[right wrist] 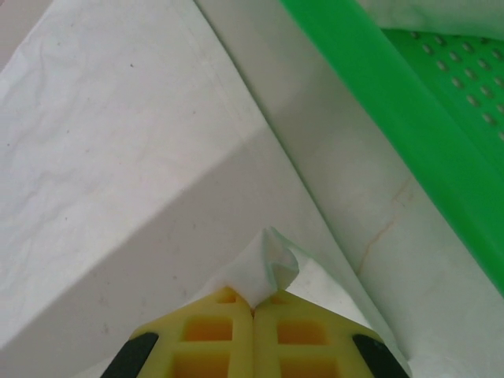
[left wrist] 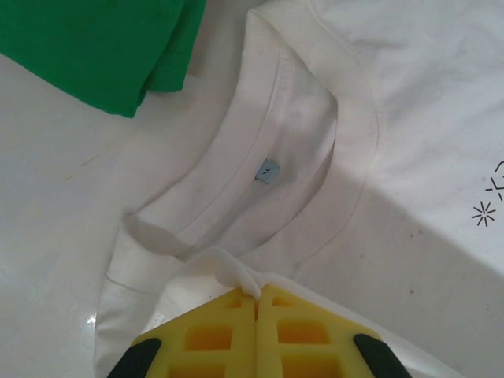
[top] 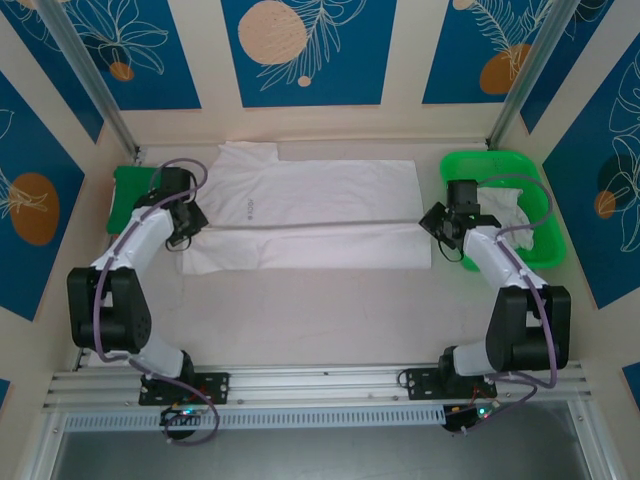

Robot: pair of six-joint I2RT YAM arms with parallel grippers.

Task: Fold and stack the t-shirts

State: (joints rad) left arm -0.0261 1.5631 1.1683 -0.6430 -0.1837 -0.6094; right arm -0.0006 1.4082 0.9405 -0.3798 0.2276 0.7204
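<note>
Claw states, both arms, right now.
Left claw: closed, pinching the spread t-shirt beside its collar.
Right claw: closed, pinching that t-shirt's fabric edge near the green tray.

left hand and right hand each pinched closed on the t-shirt; both arms bent, reaching forward

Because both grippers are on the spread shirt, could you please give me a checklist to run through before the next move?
1. Left gripper shut on the spread t-shirt near its collar: ok.
2. Right gripper shut on the shirt's opposite edge: ok.
3. Cloth edge between the grippers runs straight: ok.
4. Green tray apart from the held cloth: ok.
5. Other t-shirt lying inside the tray: ok.
6. How deep each pinch sits: cannot tell.
</note>
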